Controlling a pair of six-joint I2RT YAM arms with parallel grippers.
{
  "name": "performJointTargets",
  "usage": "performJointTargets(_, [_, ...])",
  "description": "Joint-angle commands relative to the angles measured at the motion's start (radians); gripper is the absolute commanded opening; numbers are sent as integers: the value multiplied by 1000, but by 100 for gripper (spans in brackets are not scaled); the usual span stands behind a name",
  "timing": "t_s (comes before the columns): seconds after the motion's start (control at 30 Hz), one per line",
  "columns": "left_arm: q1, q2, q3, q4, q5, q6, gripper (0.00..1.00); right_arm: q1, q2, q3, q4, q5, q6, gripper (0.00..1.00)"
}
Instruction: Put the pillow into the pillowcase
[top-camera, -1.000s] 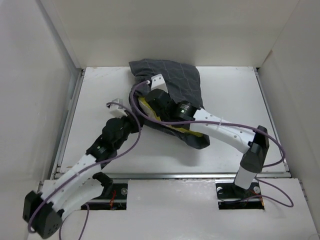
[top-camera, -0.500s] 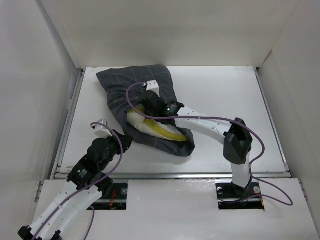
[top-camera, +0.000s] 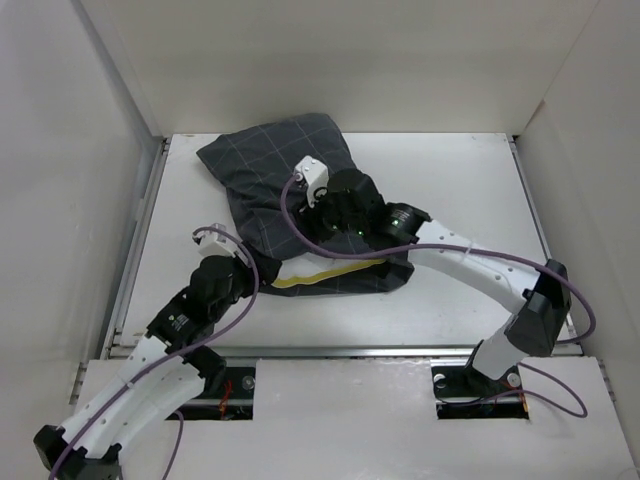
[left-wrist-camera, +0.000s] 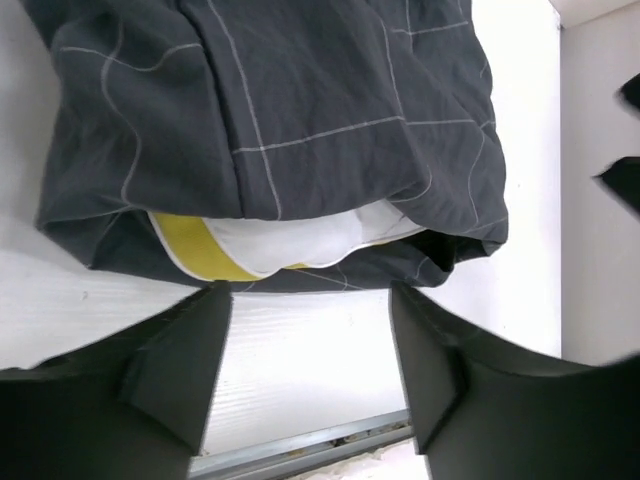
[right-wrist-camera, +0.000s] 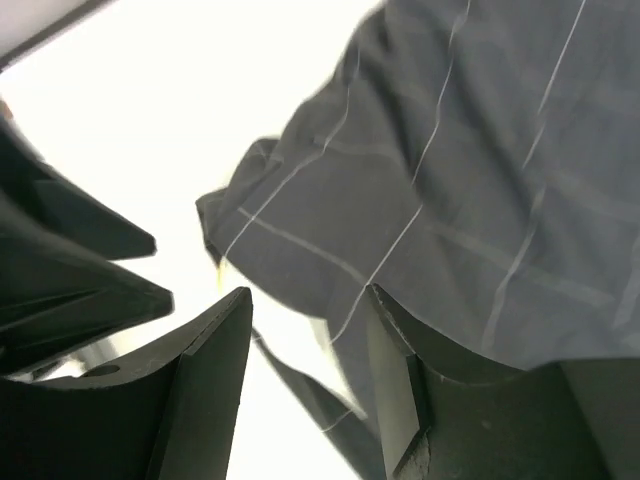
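Both grippers have let go since the earlier frames, and the pillowcase (top-camera: 285, 195) has dropped from a bunched, lifted heap to lie spread out on the white table (top-camera: 460, 200), towards the rear and left of centre. Your right arm's elbow has swung out to the right, and your left arm has reached in to the case's near-left corner.

You can see the left gripper (left-wrist-camera: 310, 295) in its wrist view with the fingers (left-wrist-camera: 180, 370) standing well apart. Only bare table shows between them, just short of the case's open mouth.

The right gripper (right-wrist-camera: 307, 300) hangs over the middle of the case. Its fingers (right-wrist-camera: 215, 385) are also spread, with checked cloth below them and nothing pinched.

The pillow (left-wrist-camera: 300, 240) sits almost wholly inside the pillowcase. From above you get only a thin yellow strip and a bit of the white pillow at the near edge. The left wrist view shows more: a white bulge with a yellow band beside it, peeking out of the mouth between the upper and lower layers of dark fabric
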Motion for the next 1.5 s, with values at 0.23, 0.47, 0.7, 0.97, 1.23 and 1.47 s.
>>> performJointTargets(0.23, [-3,6,-157,251,160,-35,46,0,111,59,-135,-126,-363,56])
performJointTargets(0.47, [-3,116,-213,374,151,-45,43,0,266,100,-82,-4,-350,59])
performJointTargets(0.7, [-3,292,-254,645,67,-76,29,0,201,195,-126,-61,-203,0])
performJointTargets(0.97, [-3,495,-241,904,-120,-171,16,0,53,171,-235,-808,129,0])
performJointTargets(1.23, [-31,525,-155,857,-192,-153,20,-47,84,110,-241,-852,209,17])
performJointTargets(1.47, [-49,217,-233,709,-122,-104,55,-133,64,168,-383,-311,209,54])
